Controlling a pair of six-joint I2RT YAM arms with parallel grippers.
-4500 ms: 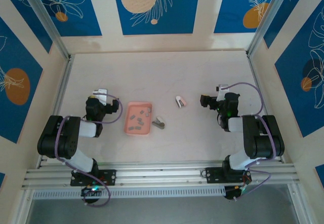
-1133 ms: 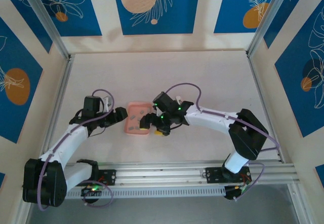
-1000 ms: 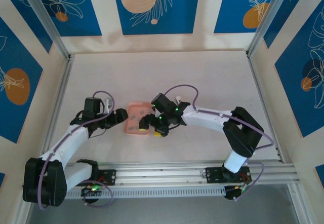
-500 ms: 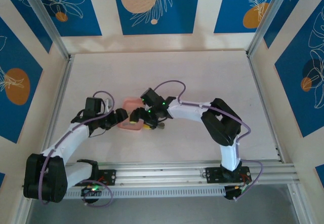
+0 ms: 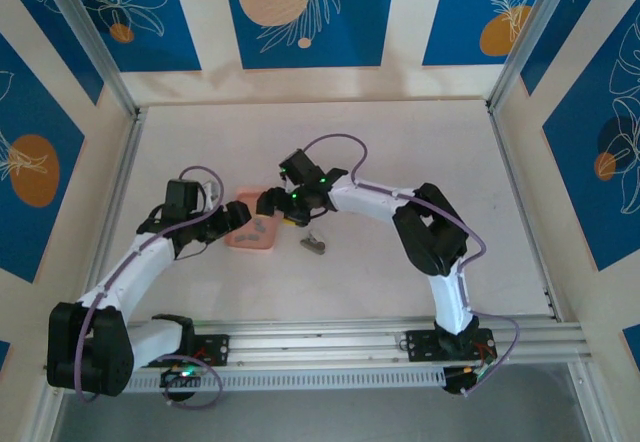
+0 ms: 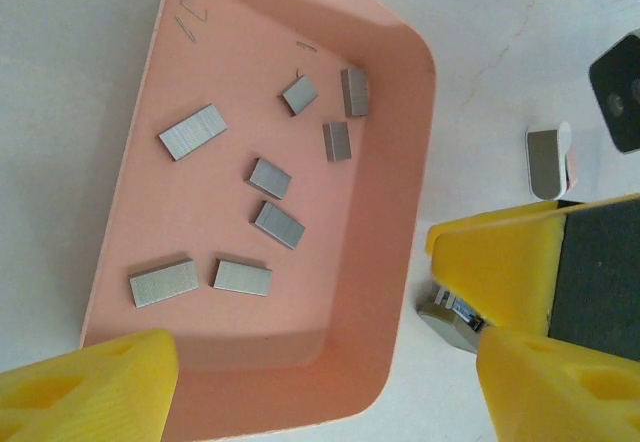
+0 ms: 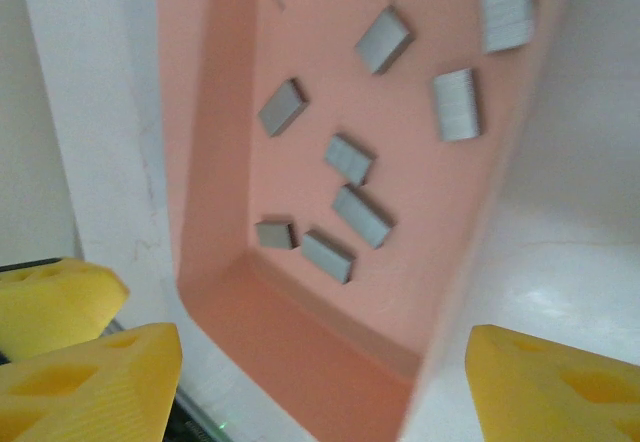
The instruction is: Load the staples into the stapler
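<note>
- Nothing is loaded yet, as far as I can judge. The staples [image 6: 279, 224] all lie loose on the floor of the salmon-pink tray [image 6: 408, 262]. Eight short grey strips can be counted in the left wrist view, none lifted and none between any jaws.
- The stapler [image 5: 313, 245] lies flat on the table [image 5: 400, 142], apart from the tray at about its 3 to 4 o'clock in the top view. No gripper touches it, and it is too small there to tell whether its magazine is open.
- The left gripper [image 5: 234, 218] sits at the tray's 10 o'clock edge. Its jaws are released and spread wide. Its own view shows one yellow finger [image 6: 90, 382] at the tray's near corner and the other well off past the opposite wall, with nothing clamped.
- The right gripper [image 5: 271, 205] reaches over to the tray's 1 o'clock side. Its jaws are likewise released, spread to either side of the tray's end in its blurred wrist view, grasping nothing.
- Done so far, by my reading: both arms are at the tray, which is at most an approach to picking a strip.
- Left to do: take up one strip, secure and open the stapler, slide the strip into its channel and close it. That is nearly the whole task.
- The two grippers are close together over one small tray, so crowding looks like the likeliest trouble.
</note>
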